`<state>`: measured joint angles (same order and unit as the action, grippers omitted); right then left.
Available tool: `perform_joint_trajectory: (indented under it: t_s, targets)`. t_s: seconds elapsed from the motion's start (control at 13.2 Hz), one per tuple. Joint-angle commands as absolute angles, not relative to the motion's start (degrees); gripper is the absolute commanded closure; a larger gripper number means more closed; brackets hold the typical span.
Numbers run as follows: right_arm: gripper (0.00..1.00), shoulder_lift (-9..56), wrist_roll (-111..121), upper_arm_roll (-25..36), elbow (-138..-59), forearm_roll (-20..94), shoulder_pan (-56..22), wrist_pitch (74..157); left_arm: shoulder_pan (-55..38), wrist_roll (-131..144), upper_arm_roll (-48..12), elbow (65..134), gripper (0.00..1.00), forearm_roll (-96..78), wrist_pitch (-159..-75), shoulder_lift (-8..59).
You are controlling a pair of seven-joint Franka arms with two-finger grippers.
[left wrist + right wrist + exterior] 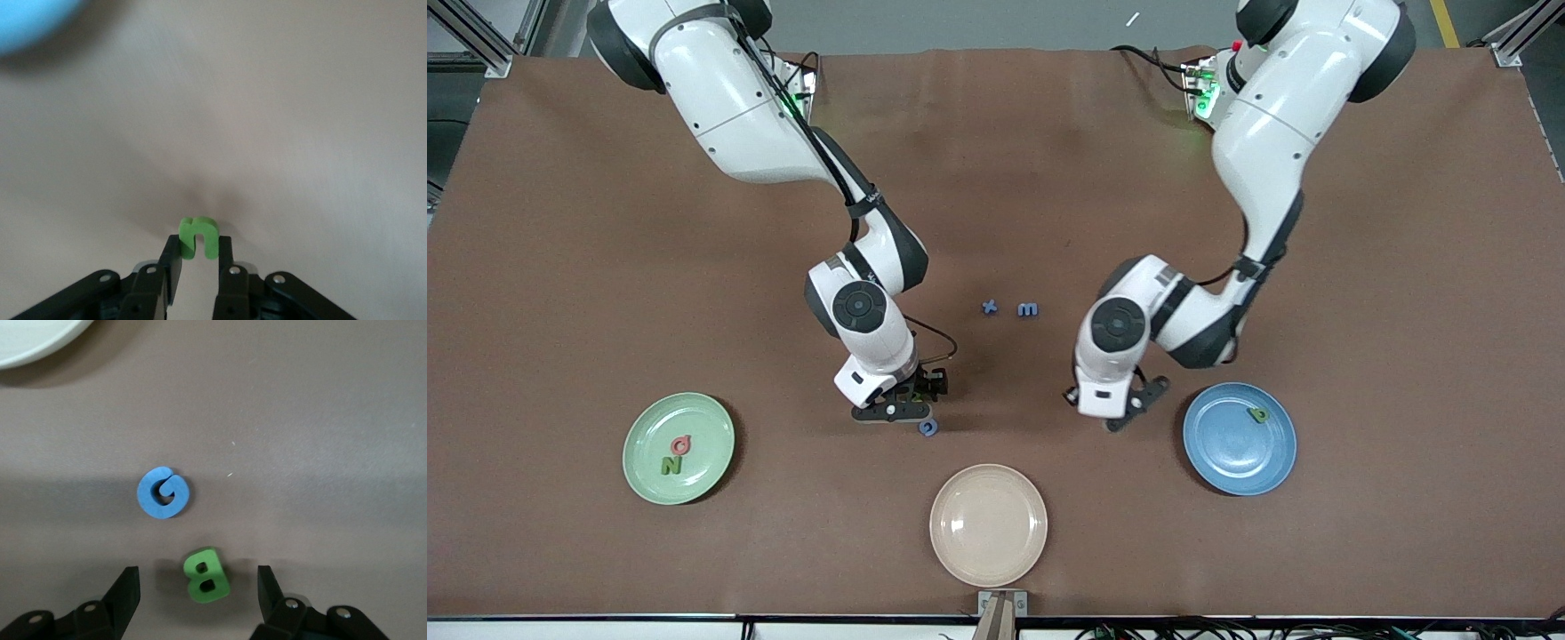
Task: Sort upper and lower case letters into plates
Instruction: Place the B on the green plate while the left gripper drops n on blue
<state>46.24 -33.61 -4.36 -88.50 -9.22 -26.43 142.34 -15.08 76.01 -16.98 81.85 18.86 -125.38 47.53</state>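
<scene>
While left gripper (198,267) pinches a green letter n (198,237) beside blue plate (1238,439), right gripper (199,597) stands wide.
Green B (206,574) lies between its fingers, blue G (164,493) just beside; mint plate (679,447) toward right arm's end.

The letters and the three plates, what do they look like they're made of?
Green B and blue G: thick, matte, soft-edged, probably foam. The green letter pinched in the left hand looks the same. Mint green plate, blue plate and cream plate: smooth with a faint sheen, glazed ceramic or melamine; I can't tell which.
</scene>
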Motion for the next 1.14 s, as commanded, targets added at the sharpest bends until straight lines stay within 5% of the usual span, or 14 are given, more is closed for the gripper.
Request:
perform_joint_trajectory:
  t_s: [0.0, 0.23, 0.45, 0.53, 0.61, 1.06]
  targets:
    - [0.29, 46.5, -34.1, -3.9, -89.1, -11.4, -26.8, 143.2, -8.6, 68.1, -17.3, 83.3, 0.99, 19.7, -123.1, 44.1]
    - [0.46, 46.8, -34.2, -3.9, -89.0, -11.6, -27.0, 143.5, -3.8, 61.4, -17.4, 83.8, 0.95, 19.7, -121.4, 43.6]
    - [0.73, 46.8, -36.6, -3.9, -89.0, -11.5, -27.0, 143.5, -1.3, 60.4, -17.2, 85.8, 0.78, 19.7, -119.7, 43.7]
    - [0.85, 46.8, -36.9, -3.9, -88.9, -11.5, -27.0, 143.5, -0.2, 59.7, -17.3, 86.2, 0.59, 19.7, -119.1, 43.8]
    - [0.97, 46.6, -36.4, -3.9, -88.6, -11.6, -26.7, 143.2, 1.0, 60.5, -17.4, 86.7, 0.01, 19.6, -117.6, 43.5]
    - [0.99, 44.4, -16.5, -2.6, -84.9, -11.4, -16.1, 137.3, -2.6, 70.9, -27.7, 86.8, 0.0, 19.2, -112.7, 42.0]
